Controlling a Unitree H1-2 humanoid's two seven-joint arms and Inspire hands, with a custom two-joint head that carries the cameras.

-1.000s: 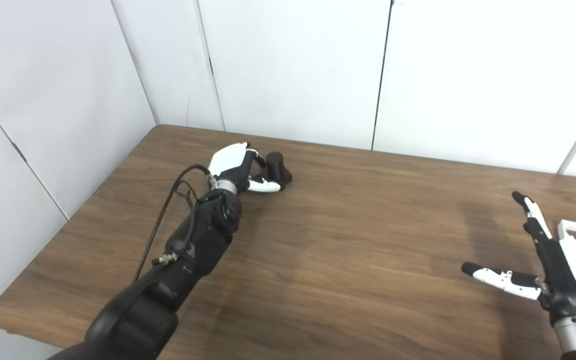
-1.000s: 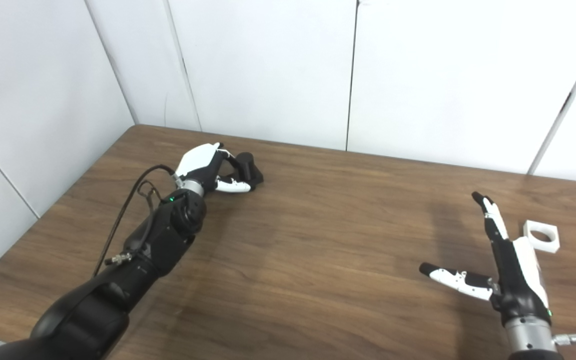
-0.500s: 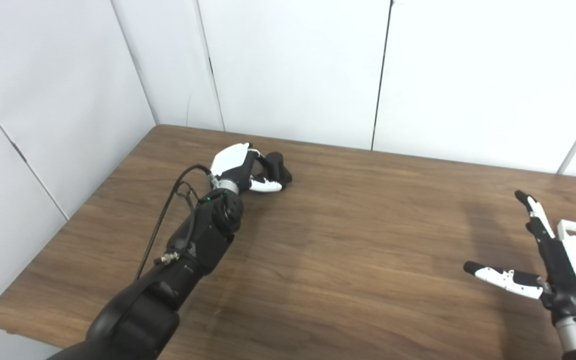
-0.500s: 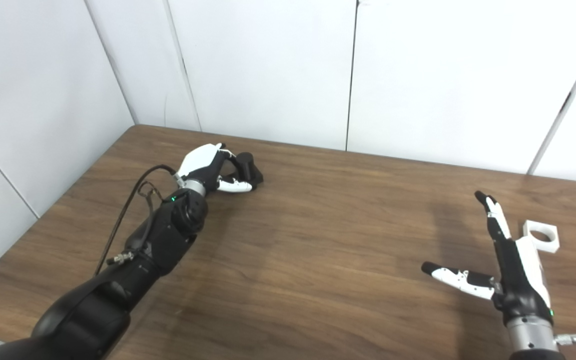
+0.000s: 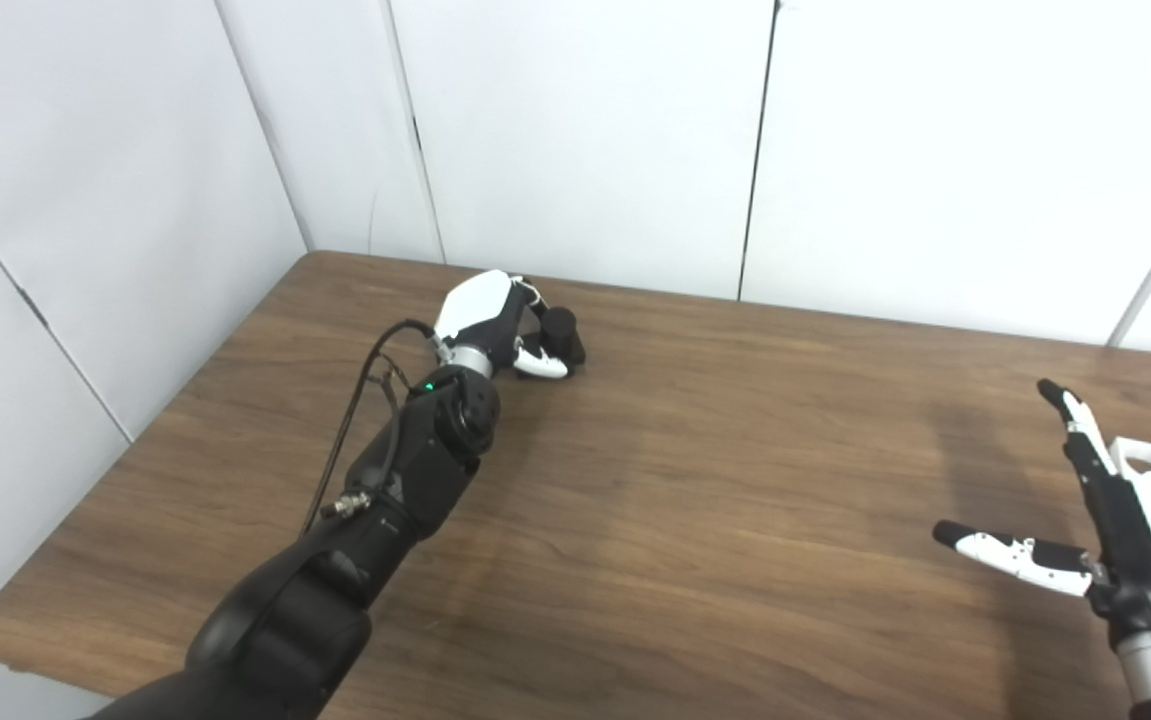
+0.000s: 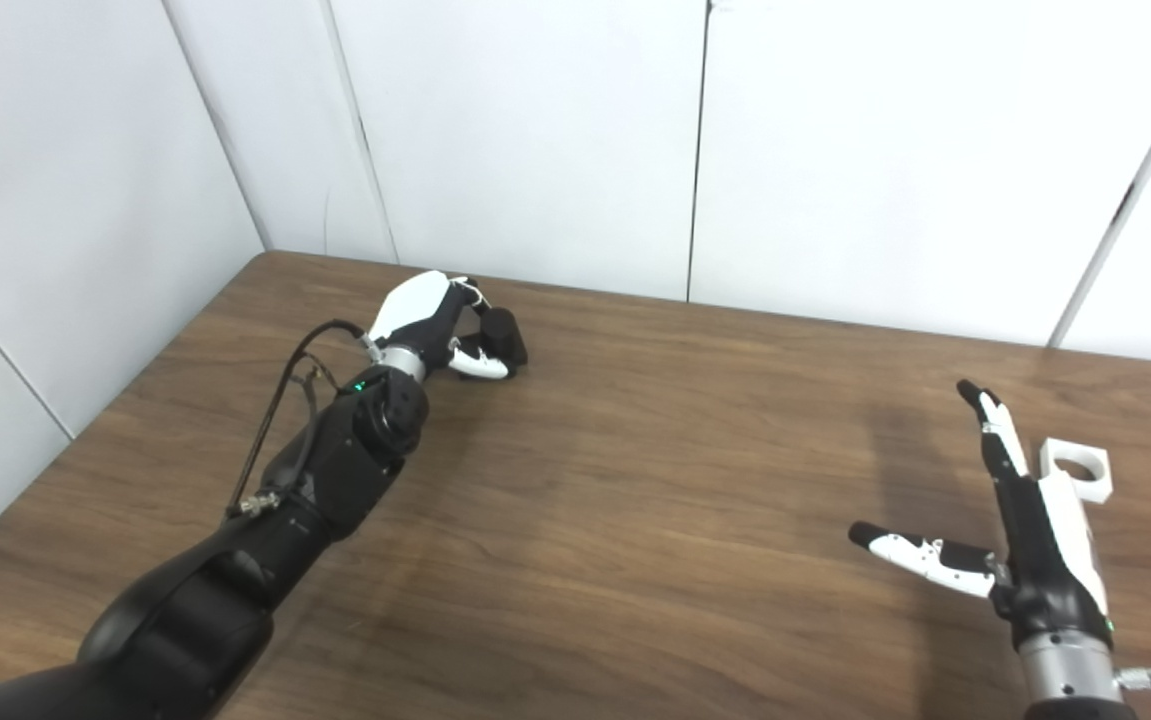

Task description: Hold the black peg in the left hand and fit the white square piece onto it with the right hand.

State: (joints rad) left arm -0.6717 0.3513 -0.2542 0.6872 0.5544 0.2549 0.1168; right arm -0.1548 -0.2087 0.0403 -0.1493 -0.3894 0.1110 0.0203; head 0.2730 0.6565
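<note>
With the left hand clenched around the short black cylindrical peg, the spread, empty right hand should curl rightward over the white square plastic piece just beside its fingers, gripping its outer edges.

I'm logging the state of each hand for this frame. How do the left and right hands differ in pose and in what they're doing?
The left hand reaches to the far left of the table, fingers curled around the black peg; the right hand is near the right edge, fingers straight and spread, thumb out sideways. The left hand is closing on its part; the right hand holds nothing, and the white square piece lies on the table just behind it. Both have black-and-white shells.
</note>
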